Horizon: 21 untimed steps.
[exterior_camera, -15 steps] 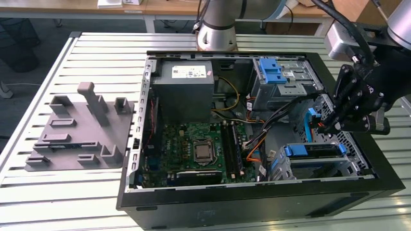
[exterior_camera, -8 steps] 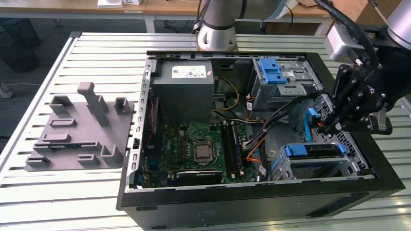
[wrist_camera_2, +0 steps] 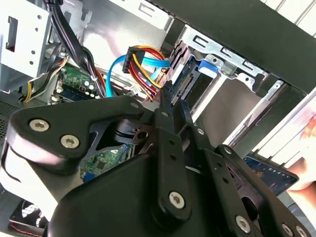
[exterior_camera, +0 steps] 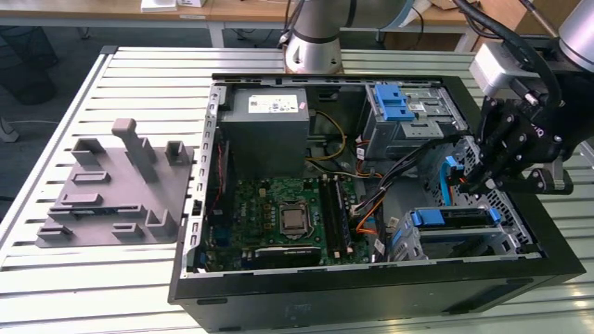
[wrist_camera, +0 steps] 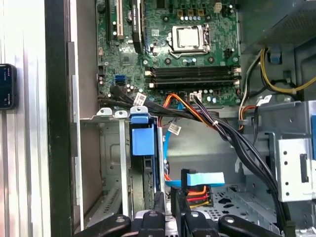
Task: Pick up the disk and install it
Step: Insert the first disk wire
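disk (wrist_camera: 144,143) in cage slot, pincer (wrist_camera: 168,200) just beside

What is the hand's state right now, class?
Hand: partly open, fingertips inside the computer case near the drive bay; nothing visibly held.

A pale slatted metal table (exterior_camera: 130,278) is standing in the exterior view. An open black computer tower case (exterior_camera: 371,306) is lying on its side across the table's middle and the exterior view's right. Right beside it, toward the exterior view's left, a flat grey plastic fixture plate with upright posts and blocks (exterior_camera: 116,188) is resting on the slats. The silver robot arm base (exterior_camera: 314,49) is standing at the table's far edge, possibly mounted to it.
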Each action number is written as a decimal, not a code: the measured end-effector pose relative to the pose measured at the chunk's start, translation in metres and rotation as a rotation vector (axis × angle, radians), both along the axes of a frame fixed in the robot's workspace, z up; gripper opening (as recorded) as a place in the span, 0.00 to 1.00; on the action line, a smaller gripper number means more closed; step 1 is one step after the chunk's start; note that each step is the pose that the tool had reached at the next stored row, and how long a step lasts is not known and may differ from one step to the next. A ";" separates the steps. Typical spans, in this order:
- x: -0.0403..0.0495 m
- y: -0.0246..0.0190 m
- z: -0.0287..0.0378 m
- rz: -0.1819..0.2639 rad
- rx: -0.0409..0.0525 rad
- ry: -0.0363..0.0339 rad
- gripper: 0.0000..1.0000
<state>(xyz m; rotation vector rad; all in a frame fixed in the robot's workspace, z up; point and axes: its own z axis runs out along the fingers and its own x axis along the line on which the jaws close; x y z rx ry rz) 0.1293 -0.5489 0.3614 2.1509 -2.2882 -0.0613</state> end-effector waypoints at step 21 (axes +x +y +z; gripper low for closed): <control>-0.0007 0.0000 -0.0003 0.096 0.0001 -0.0006 0.24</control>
